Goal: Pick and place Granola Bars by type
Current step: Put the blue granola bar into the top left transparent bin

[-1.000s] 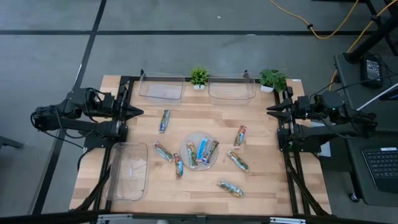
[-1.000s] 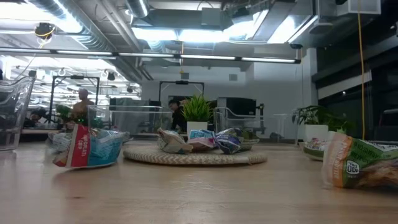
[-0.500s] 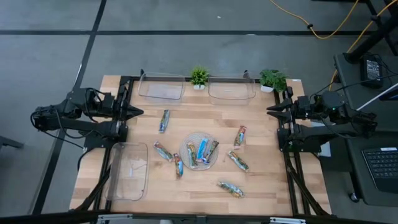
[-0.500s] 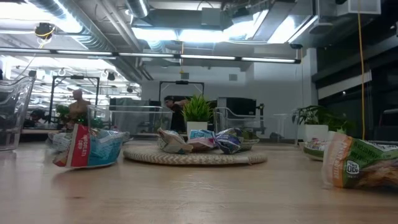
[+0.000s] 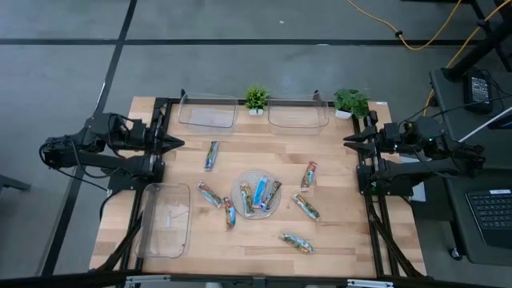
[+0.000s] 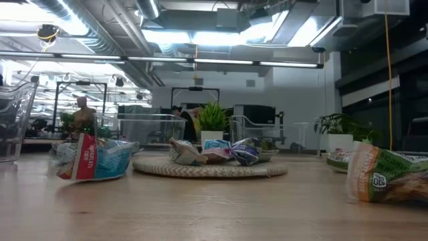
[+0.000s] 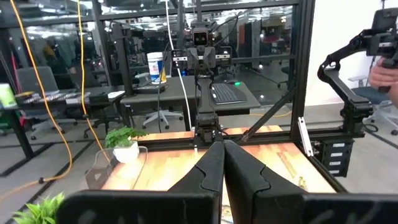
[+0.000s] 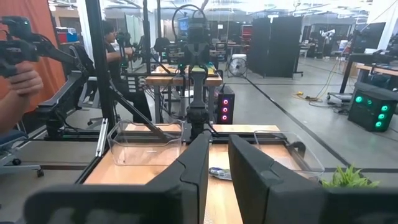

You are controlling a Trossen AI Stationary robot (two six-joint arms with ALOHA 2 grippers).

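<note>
Left gripper (image 5: 178, 144), clenched and empty, and right gripper (image 5: 350, 141), fingers slightly parted and empty, parked at opposite table (image 5: 240, 240) edges. Granola bars (image 5: 211, 154) scattered mid-table, three lying on the round woven mat (image 5: 238, 189); three clear trays (image 5: 208, 111) hold none

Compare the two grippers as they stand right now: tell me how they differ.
The left gripper waits at the table's left edge with its fingers pressed together; the right gripper waits at the right edge with a narrow gap between its fingers. Both point inward over the table, hold nothing, and touch no granola bar.
</note>
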